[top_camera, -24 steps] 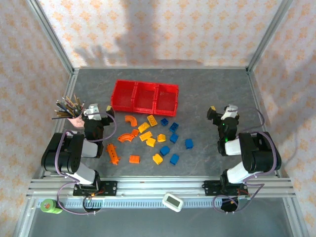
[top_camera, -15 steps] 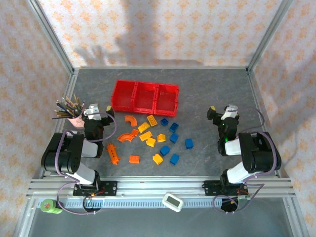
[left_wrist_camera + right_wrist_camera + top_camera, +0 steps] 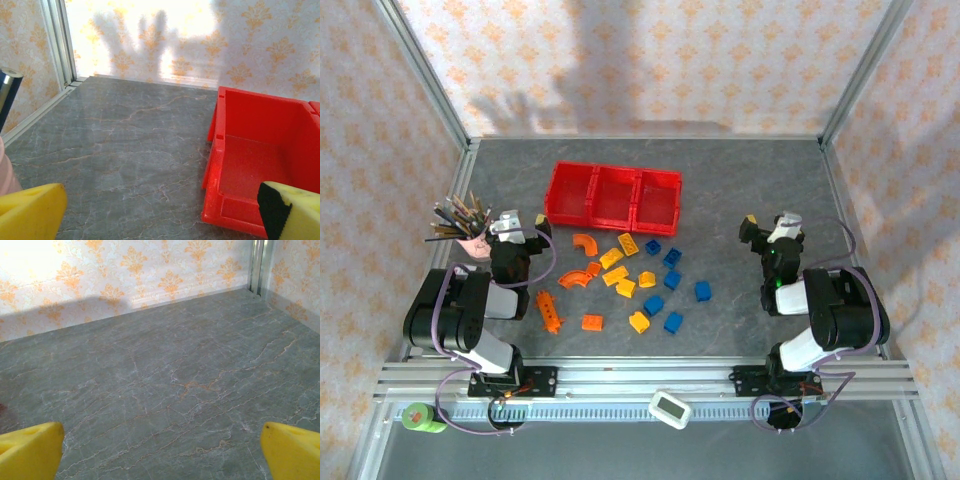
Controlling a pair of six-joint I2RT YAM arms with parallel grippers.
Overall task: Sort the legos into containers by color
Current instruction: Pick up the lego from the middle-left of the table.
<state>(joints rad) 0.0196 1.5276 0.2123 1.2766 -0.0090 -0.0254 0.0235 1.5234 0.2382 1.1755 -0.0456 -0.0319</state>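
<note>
Aluminium rail (image 3: 650, 372) at 6 o'clock in the top view is where both arms are bolted. A small white timer (image 3: 670, 408) and a green tape roll (image 3: 420, 417) sit just in front of it.

Moving out, the left arm (image 3: 470, 310) is folded up at about 8 o'clock and the right arm (image 3: 825, 315) at about 4 o'clock. Left jaws are spread wide with nothing between them; on the left wrist camera the yellow foam pads (image 3: 30, 212) sit way out at the bottom corners. Right jaws are the same deal, wide and empty over the bare grey marble-look surface (image 3: 165, 390). A pink cup of pencils (image 3: 470, 243) stands just beside the left jaws, at 9 o'clock.

The small plastic legos (image 3: 626, 288) are all loose around the middle of the surface. Orange ones lie toward 9 o'clock of the scatter, yellow in the centre and blue toward 3 o'clock. The red plastic tray of three joined bins (image 3: 595, 195) is just past them at 12 o'clock and looks empty from above.

So I'd say this is step zero, with nothing sorted yet. Next move needs one arm to swing in over a brick, drop the wide jaws around it and close. The long studded orange brick (image 3: 549, 311) looks the easiest reach for the left arm, and the outlying blue brick (image 3: 703, 291) for the right.
</note>
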